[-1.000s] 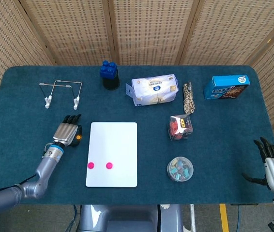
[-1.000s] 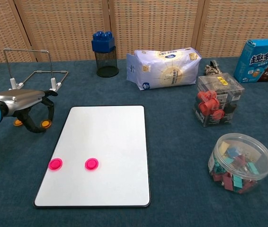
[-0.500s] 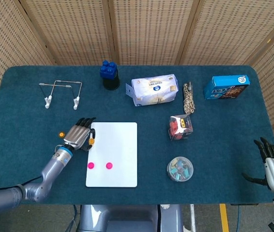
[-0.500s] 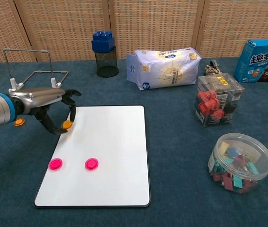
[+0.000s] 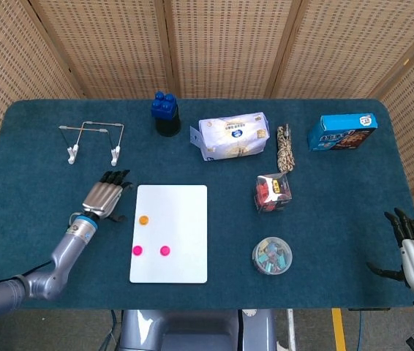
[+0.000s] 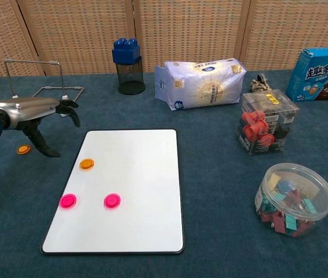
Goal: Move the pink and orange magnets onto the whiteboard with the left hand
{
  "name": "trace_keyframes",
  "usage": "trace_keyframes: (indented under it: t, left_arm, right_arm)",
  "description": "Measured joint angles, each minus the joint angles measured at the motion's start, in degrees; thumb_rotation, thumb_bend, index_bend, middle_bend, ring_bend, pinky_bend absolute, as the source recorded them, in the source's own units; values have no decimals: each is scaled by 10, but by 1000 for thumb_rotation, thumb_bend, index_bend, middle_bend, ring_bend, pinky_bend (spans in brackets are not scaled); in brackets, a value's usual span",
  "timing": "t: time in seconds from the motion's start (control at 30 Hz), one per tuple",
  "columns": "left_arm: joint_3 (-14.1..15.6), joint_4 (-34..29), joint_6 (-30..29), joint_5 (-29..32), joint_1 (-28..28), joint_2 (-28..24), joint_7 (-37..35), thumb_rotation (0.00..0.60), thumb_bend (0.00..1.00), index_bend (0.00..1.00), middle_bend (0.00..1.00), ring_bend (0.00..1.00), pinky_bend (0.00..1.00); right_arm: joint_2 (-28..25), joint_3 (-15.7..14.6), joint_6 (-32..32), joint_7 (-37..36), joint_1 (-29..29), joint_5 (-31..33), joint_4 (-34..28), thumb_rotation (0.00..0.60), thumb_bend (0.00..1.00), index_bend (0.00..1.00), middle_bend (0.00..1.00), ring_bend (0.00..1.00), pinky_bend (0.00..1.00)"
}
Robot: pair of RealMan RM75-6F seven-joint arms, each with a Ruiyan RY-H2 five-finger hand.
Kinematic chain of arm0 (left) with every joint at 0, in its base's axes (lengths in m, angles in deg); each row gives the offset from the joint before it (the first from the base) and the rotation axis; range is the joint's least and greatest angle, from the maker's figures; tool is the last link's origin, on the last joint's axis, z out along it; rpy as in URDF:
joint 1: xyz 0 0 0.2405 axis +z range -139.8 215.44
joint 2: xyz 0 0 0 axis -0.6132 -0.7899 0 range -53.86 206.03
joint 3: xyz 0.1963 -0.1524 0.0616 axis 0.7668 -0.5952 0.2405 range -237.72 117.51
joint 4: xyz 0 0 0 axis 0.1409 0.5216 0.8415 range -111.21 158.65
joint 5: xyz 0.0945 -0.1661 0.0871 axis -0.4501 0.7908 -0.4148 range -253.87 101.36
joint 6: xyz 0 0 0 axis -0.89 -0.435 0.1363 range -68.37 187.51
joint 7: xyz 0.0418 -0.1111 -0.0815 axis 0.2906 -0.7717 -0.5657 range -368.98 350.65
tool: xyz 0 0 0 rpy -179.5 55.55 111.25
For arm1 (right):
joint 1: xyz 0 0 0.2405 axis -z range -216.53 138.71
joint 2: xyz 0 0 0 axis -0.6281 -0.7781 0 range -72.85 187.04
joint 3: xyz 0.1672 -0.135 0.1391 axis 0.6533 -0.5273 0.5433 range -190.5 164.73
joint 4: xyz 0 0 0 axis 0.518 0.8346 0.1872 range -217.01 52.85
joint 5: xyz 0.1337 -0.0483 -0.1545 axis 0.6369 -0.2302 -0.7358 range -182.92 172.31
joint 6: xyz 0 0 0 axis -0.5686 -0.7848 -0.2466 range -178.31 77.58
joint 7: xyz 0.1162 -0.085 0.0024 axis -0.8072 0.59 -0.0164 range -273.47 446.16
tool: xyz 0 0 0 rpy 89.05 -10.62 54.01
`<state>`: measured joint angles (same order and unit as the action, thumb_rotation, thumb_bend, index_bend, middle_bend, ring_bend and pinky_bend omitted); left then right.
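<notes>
Head view: left hand (image 5: 104, 197) over the blue tabletop (image 5: 339, 241) just left of the whiteboard (image 5: 181, 241), fingers (image 5: 116, 178) spread and holding nothing. On the whiteboard, one orange magnet (image 5: 143, 219) near the left edge, with two pink magnets (image 5: 137, 250) lower down, side by side. Second orange magnet not to be made out here, probably hidden by the hand. Right hand (image 5: 412, 245) at the near right corner, well apart from everything, fingers apart and empty.

Chest view: left hand (image 6: 33, 116) raised off the cloth to the left of the whiteboard (image 6: 146, 174), fingers (image 6: 71, 110) released, thumb hanging down towards the tabletop (image 6: 222, 191). Placed orange magnet (image 6: 87, 164) flat on the board's upper left part, pink magnets (image 6: 68, 201) below it. Loose orange magnet (image 6: 23, 149) lying on the cloth just beside the hand, off the board — the one piece left to move. Right hand out of this view.

Judged from this: pink pair done, one orange set down, hand free between placements. Next move calls for lowering onto the loose orange magnet, a fine pinch on a thin flat disc — likely to slide on the cloth — then a short carry rightward onto bare board, clear of the three already there.
</notes>
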<state>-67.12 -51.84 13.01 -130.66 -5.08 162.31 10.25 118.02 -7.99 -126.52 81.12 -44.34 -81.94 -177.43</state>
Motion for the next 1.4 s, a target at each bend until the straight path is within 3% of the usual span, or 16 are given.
trace_keyframes:
  t: [0.67, 1.4]
  left_arm:
    - [14, 120, 34, -3, 36, 5, -69, 600, 293, 431, 0, 0, 0]
    - [7, 145, 42, 2, 44, 20, -62, 600, 296, 433, 0, 0, 0]
  right_arm:
    - [-1, 0, 3, 12, -1, 5, -4, 600, 178, 0, 0, 0, 0]
    - [-2, 0, 4, 11, -1, 7, -6, 600, 176, 0, 0, 0, 0]
